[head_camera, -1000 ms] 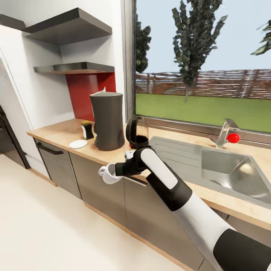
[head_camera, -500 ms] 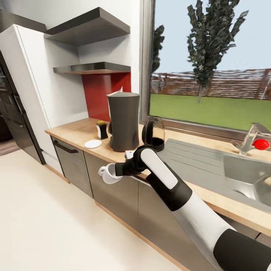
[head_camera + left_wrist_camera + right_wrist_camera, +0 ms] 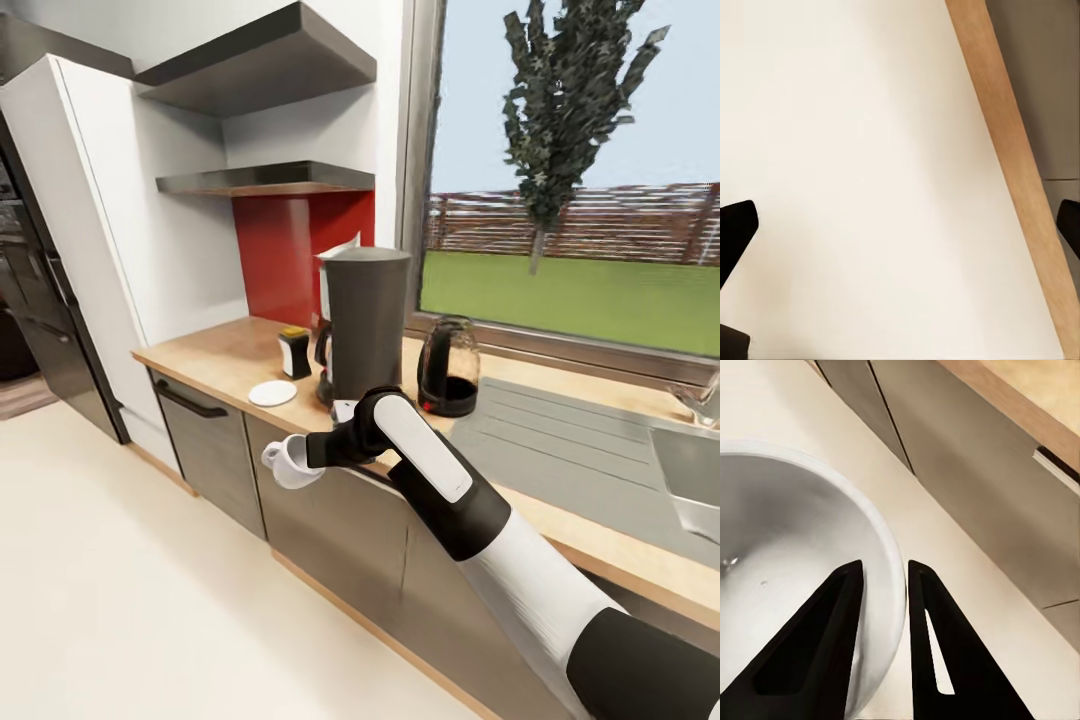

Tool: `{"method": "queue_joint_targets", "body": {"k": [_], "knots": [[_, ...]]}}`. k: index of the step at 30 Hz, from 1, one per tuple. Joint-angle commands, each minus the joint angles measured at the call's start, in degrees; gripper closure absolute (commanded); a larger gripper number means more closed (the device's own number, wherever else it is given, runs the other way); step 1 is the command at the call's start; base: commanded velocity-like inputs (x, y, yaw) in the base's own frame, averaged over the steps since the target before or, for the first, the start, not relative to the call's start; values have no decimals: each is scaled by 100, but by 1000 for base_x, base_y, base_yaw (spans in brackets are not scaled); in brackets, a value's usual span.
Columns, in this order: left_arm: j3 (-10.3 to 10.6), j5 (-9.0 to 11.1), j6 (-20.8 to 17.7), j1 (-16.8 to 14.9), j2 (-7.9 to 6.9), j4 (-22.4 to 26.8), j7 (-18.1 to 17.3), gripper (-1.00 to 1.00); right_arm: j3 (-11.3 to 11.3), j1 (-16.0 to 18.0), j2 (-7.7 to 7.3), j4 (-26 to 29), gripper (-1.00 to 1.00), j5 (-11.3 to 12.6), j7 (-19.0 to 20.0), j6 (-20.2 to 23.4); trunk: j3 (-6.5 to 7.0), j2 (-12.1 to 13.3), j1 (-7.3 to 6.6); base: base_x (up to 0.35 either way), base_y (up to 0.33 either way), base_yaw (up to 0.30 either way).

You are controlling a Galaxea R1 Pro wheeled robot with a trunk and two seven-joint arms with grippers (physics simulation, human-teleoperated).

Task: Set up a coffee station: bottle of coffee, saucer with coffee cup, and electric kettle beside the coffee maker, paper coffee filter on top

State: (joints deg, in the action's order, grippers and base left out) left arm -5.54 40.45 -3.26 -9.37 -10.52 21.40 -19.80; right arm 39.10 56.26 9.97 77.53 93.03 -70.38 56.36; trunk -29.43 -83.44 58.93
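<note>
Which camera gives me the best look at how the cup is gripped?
The right wrist view: the right claw pinches the cup wall between its fingers. The head view shows the cup small, held off the counter.

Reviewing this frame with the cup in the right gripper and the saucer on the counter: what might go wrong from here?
1. The right gripper pinches the coffee cup only by its thin rim, over the floor; a jolt may drop it.
2. The saucer lies close to the bottle of coffee and the coffee maker; the arm could knock either while placing the cup.
</note>
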Motion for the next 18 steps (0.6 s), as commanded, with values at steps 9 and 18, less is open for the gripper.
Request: {"method": "queue_joint_targets", "body": {"k": [9, 18], "knots": [[-26, 50, -51, -4, -20, -4, -290, -100, 1, 7, 3, -1, 100, 49, -55, 36, -6, -3, 1, 144, 305, 0], [-35, 50, -52, -4, -21, -4, -314, -100, 1, 7, 3, -1, 100, 49, -55, 36, -6, -3, 1, 144, 313, 0]]}}
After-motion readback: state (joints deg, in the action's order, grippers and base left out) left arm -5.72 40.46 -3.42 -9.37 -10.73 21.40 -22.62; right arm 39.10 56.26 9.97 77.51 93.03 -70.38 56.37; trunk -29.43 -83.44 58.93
